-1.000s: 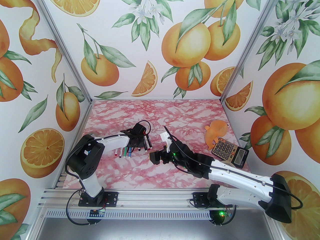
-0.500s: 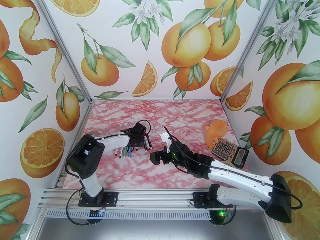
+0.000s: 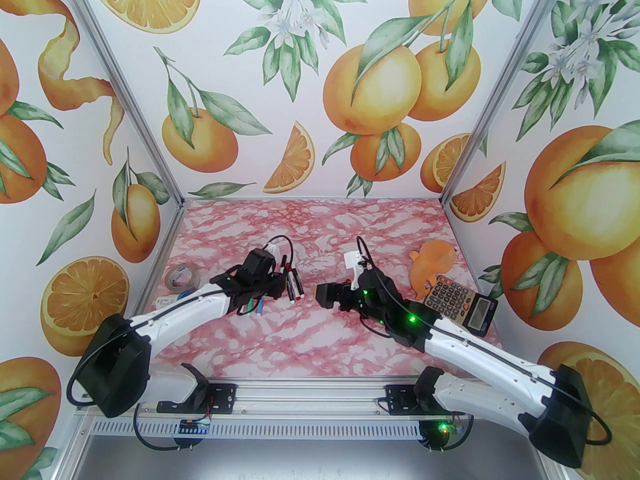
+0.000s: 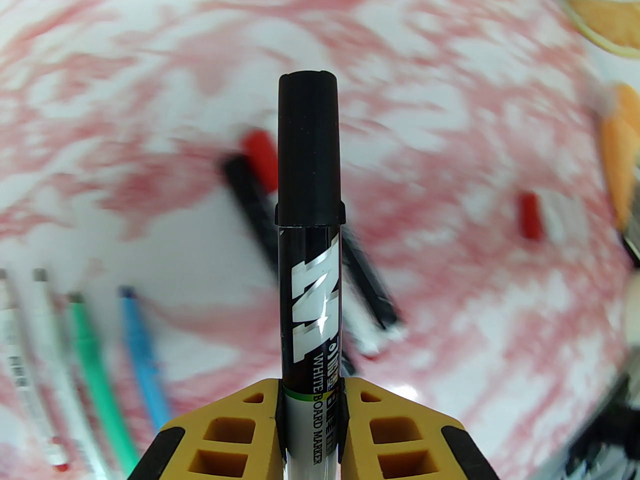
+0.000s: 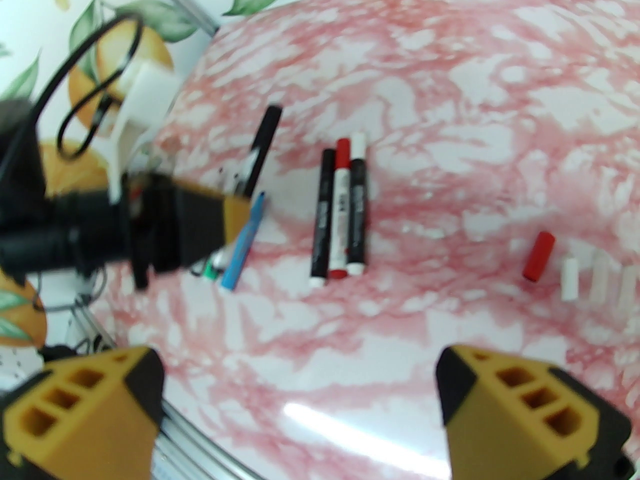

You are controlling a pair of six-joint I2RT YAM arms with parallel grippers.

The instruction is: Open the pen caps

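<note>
You are partway through. A loose red cap [image 5: 539, 256] and a few white caps [image 5: 570, 279] lie on the marble table [image 5: 450, 93], well to the right of the trio of whiteboard markers [image 5: 340, 208] that lie side by side. Left of that trio, the blue pen [image 5: 245, 243] and green pen [image 4: 97, 368] look bare at the tip, though blur keeps you from being sure. The trio itself appears capped, so those three are probably yet to do.

Your left gripper [image 4: 311, 388] is clamped narrow on the barrel of a black whiteboard marker [image 4: 310, 278], lifted off the table to the left of the trio. Its black cap [image 4: 309, 143] is on and points away from the fingers. Your right gripper [image 5: 297, 368] stands wide, holding and touching nothing, above bare table on the near side of the trio. It likely has to pull that black cap next.
</note>
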